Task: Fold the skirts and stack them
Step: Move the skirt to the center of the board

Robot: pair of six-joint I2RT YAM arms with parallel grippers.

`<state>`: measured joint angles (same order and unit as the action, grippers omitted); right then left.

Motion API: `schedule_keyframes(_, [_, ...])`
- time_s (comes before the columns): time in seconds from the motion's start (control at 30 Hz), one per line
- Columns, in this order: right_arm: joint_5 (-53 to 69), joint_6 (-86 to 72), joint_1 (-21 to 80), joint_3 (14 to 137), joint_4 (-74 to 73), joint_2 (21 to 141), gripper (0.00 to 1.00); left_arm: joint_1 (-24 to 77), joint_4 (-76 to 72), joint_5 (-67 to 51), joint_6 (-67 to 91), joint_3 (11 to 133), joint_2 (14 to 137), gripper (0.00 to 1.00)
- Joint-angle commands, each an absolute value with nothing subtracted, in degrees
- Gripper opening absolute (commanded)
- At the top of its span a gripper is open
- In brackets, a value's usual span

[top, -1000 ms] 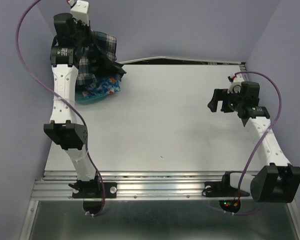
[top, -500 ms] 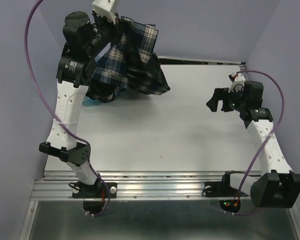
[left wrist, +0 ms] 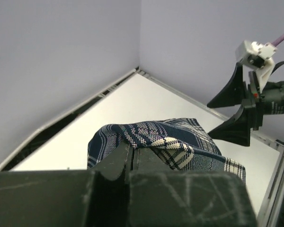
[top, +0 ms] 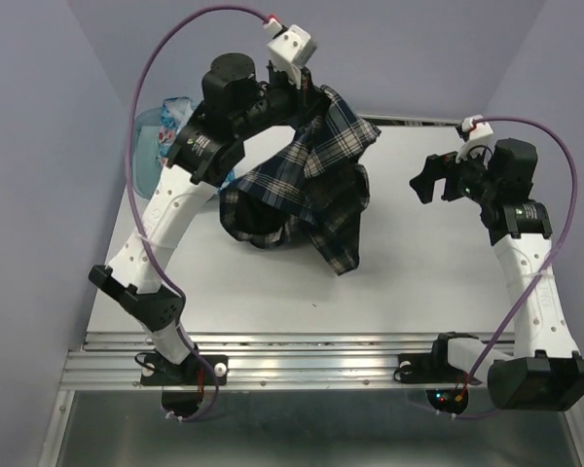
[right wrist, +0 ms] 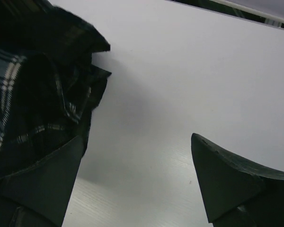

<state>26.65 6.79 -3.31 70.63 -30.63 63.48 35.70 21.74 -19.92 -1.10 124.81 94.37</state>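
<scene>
The dark navy-and-white plaid skirt [top: 302,195] hangs bunched from my left gripper [top: 316,97], which is shut on its top edge high above the middle of the white table [top: 419,282]; its lower folds droop toward the tabletop. In the left wrist view the plaid skirt [left wrist: 180,142] is pinched between the closed fingers of the left gripper [left wrist: 131,147]. My right gripper [top: 430,185] hovers open at the right, just right of the cloth and apart from it. From the right wrist view the skirt [right wrist: 33,85] sits beside the left finger, with nothing between the fingers of the right gripper [right wrist: 137,136]. A bit of blue flowered skirt [top: 175,104] shows at the far left.
A translucent teal bin [top: 151,146] stands at the table's far left corner, partly behind the left arm. Purple walls close in the back and both sides. A metal rail [top: 302,355] runs along the near edge where both arm bases are bolted.
The left arm has swung from the bin at the far left toward the table's middle, lifting the plaid skirt out and carrying it rightward. The right gripper has risen slightly and stayed open.
</scene>
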Motion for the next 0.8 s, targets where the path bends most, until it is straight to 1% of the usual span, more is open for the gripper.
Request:
schedule_keyframes(0.0, [21.47,10.37,-3.16,74.35,-32.52,63.54,1.0,38.31,17.22,-15.39,2.63,123.14,99.38,0.0])
schedule_keyframes(0.07, [19.61,10.81,-3.69,74.36,-32.61,63.37,1.0,39.02,17.31,-14.77,4.03,122.61,102.12,0.0])
schedule_keyframes(0.2, [14.43,10.81,-6.41,73.92,-32.52,62.93,1.0,40.34,16.53,-15.03,8.6,123.92,111.76,0.0])
schedule_keyframes(0.27, [14.24,10.55,-9.13,73.74,-32.61,62.67,1.0,40.34,14.6,-15.3,10.1,124.89,114.95,0.0])
schedule_keyframes(0.37, [15.81,11.07,-12.39,73.74,-33.48,62.49,1.0,40.34,12.57,-13.19,11.08,130.15,122.24,0.0])
schedule_keyframes(0.47, [19.76,12.56,-12.39,74.7,-36.55,63.28,1.0,40.17,11.95,-9.68,9.5,138.14,131.98,0.0])
schedule_keyframes(0.53, [25.2,14.14,-12.39,75.14,-39.44,63.98,1.0,39.9,10.38,-7.75,7.4,140.88,134.46,0.0])
schedule_keyframes(0.6, [31.25,15.03,-12.39,74.71,-41.47,65.47,1.0,38.85,9.93,-8.43,6.07,141.94,136.4,0.39])
schedule_keyframes(0.67, [33.65,15.64,-12.39,74.01,-43.94,66.44,1.0,37.8,10.19,-10.45,4.66,141.68,136.32,0.75])
schedule_keyframes(0.7, [35.58,15.99,-12.39,73.74,-44.73,67.32,1.0,36.49,11.15,-12.81,4.4,141.24,135.36,0.98])
schedule_keyframes(0.77, [37.08,16.79,-12.39,72.86,-46.93,68.11,1.0,35.07,12.47,-15.19,2.91,140.19,133.17,0.99])
